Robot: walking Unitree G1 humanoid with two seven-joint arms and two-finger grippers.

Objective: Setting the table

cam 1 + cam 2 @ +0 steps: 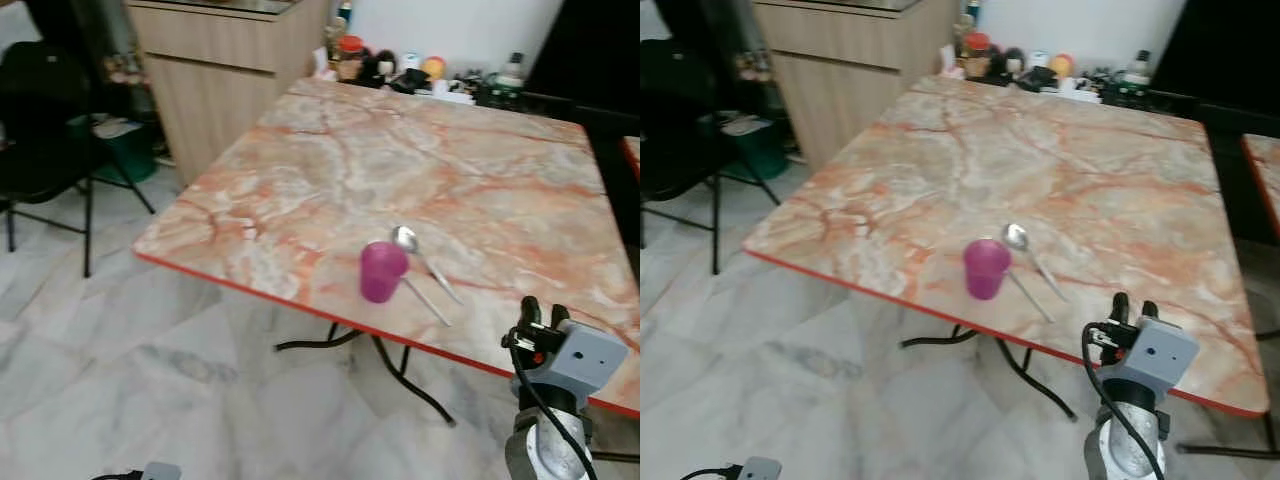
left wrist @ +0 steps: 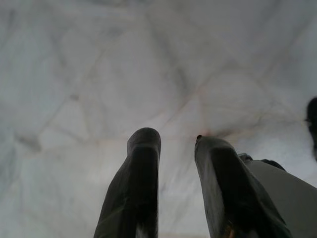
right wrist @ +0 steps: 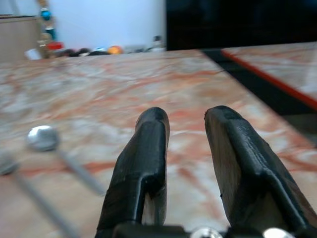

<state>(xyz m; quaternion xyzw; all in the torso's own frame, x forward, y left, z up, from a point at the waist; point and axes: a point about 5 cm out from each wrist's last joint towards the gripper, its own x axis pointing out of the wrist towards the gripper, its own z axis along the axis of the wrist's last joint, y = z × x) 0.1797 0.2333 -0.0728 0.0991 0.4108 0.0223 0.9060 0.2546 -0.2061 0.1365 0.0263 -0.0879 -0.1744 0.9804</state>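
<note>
upright purple cup (image 1: pixel 383 271) near table (image 1: pixel 480 180) edge, two spoons (image 1: pixel 423 262) just beside

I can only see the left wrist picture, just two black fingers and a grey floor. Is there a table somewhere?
Observer: Yes, a marble-patterned table with a red edge stands ahead of the robot.
Operator: Is anything on it?
Observer: A pink cup stands upright near the front edge, with two spoons lying beside it.
Operator: What's the other claw doing?
Observer: The right claw hovers open and empty over the table's near edge, to the right of the spoons.
</note>
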